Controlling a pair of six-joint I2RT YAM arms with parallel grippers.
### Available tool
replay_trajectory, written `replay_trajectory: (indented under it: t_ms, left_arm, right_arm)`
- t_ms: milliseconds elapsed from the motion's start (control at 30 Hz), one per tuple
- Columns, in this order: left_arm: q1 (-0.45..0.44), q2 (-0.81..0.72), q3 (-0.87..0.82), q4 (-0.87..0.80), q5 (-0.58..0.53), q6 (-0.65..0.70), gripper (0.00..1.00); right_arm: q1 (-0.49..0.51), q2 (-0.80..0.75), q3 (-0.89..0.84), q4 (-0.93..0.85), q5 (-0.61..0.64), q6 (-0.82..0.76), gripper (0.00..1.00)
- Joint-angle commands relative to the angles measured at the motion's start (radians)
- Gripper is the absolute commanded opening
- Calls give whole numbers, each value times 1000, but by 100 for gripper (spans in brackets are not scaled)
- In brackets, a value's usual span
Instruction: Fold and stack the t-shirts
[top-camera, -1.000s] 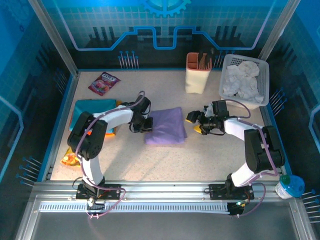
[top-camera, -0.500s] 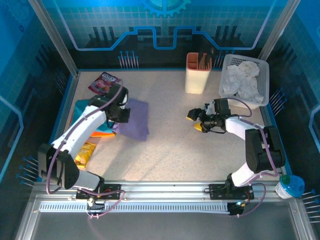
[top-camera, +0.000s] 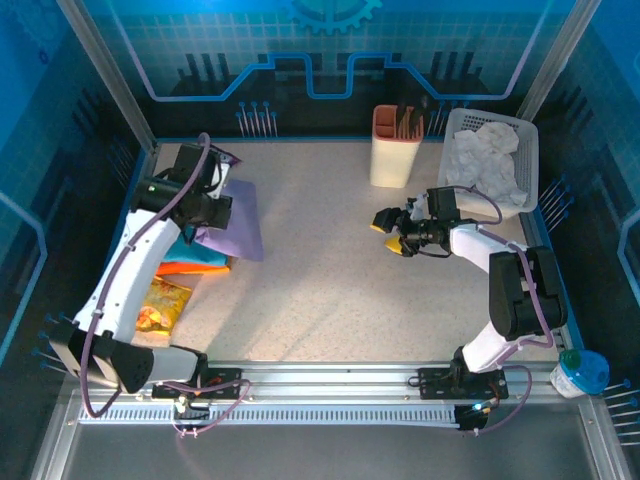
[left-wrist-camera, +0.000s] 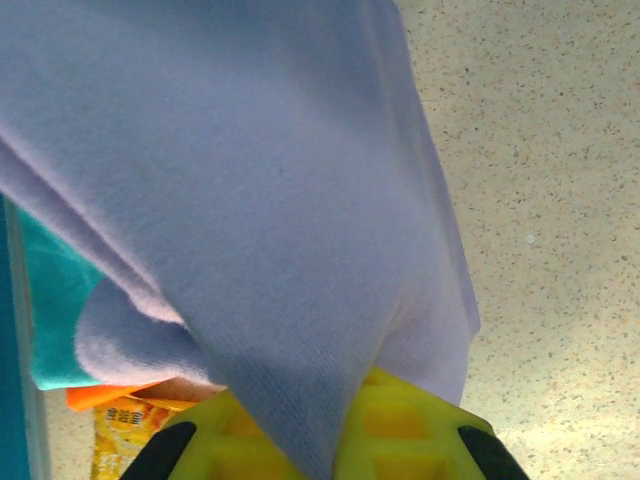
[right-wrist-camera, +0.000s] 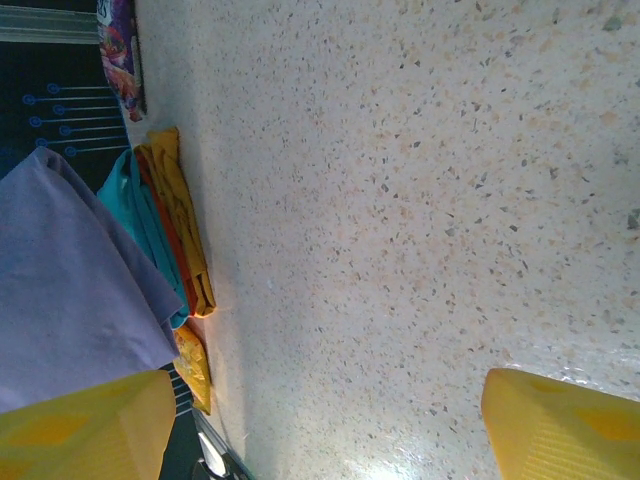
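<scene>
Holding the lavender t-shirt (top-camera: 238, 225): left jaws are closed on a bunched fold of it at the far-left side of the worktop (top-camera: 330, 290). Left wrist view has the cloth pinched between the yellow fingers (left-wrist-camera: 400, 430) and draping away from them. Shirt hangs from the jaws, lower edge over the stack by the left wall. Can't tell whether it touches the stack.

Stack: teal t-shirt (top-camera: 178, 247) on top, orange t-shirt (top-camera: 195, 267) under it, both folded flat. Right wrist view adds a yellow t-shirt (right-wrist-camera: 188, 215) edge lowest in the pile, next to the worktop.

Yellow-orange snack packet (top-camera: 160, 305) lies flat just nearer than the stack. Pink-purple snack packet (right-wrist-camera: 120, 60) sits at the far-left corner, partly hidden by the left arm in the top view.

Right jaws are open with nothing between them. Fingertips (right-wrist-camera: 560, 420) stand wide apart above bare worktop right of centre, pointing left toward the shirts.

Far edge: beige holder (top-camera: 393, 150), upright, with brown sticks inside. White basket (top-camera: 525, 140) is beside it at the far-right corner, crumpled white cloth (top-camera: 485, 165) in it. Blue-lidded cup (top-camera: 578, 372) sits outside the frame at near right.
</scene>
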Motion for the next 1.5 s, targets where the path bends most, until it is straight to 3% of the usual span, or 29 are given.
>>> replay_trajectory:
  t_ms: [0,333,700,1467]
  left_arm:
    - [25,14,59,-38,-26,77,0]
    - [114,51,103,-27,-16,141,0]
    - [148,71,98,-15,-28,161,0]
    - [302,133,-80,240,-271,299,0]
  right_arm:
    - [-17,16,15,-17,-24,-2,81]
    - [-17,32,11,-12,-24,4,81]
    - [-17,43,17,-23,-24,-2,81]
    - [-24,79,18,-8,-65,-16,81]
